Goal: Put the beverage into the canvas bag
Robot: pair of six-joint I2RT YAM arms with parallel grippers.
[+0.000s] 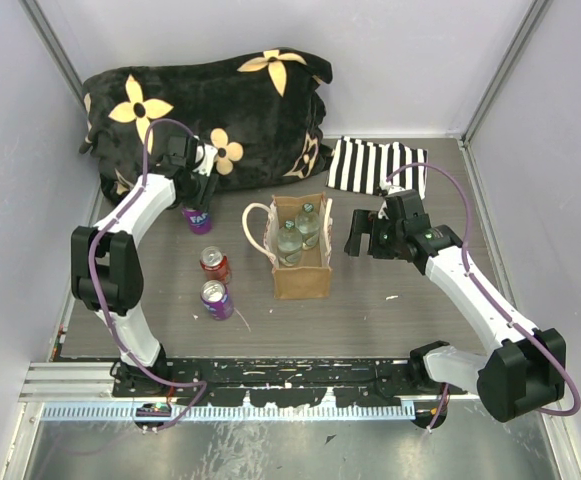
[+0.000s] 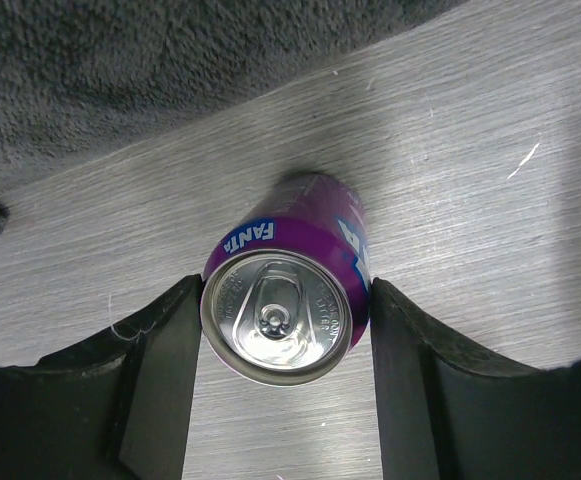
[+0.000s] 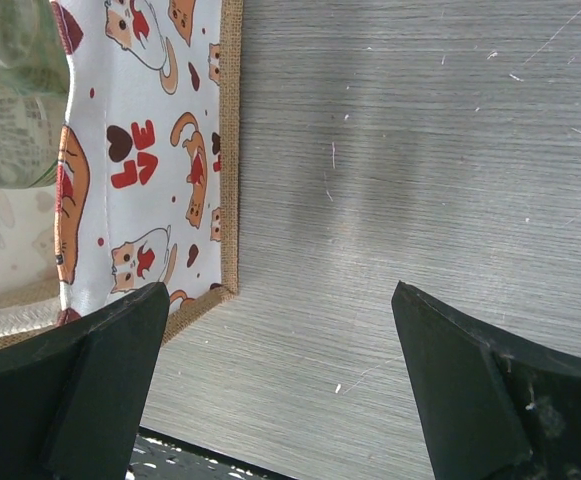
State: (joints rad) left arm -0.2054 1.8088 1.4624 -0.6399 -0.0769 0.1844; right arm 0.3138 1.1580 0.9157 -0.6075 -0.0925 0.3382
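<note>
A purple Fanta can (image 2: 300,270) stands upright on the table in front of the blanket, also seen from above (image 1: 199,217). My left gripper (image 2: 286,345) (image 1: 198,195) is over it, one finger touching each side of its top, so it is shut on the can. The canvas bag (image 1: 302,272) stands open at mid table with two clear bottles (image 1: 298,232) inside. My right gripper (image 1: 360,232) (image 3: 280,385) is open and empty just right of the bag, whose cat-print wall (image 3: 150,150) shows at the left of the right wrist view.
A red can (image 1: 214,264) and a second purple can (image 1: 216,299) stand left of the bag. A black floral blanket (image 1: 210,110) lies at the back left. A black-and-white striped cloth (image 1: 375,165) lies at the back right.
</note>
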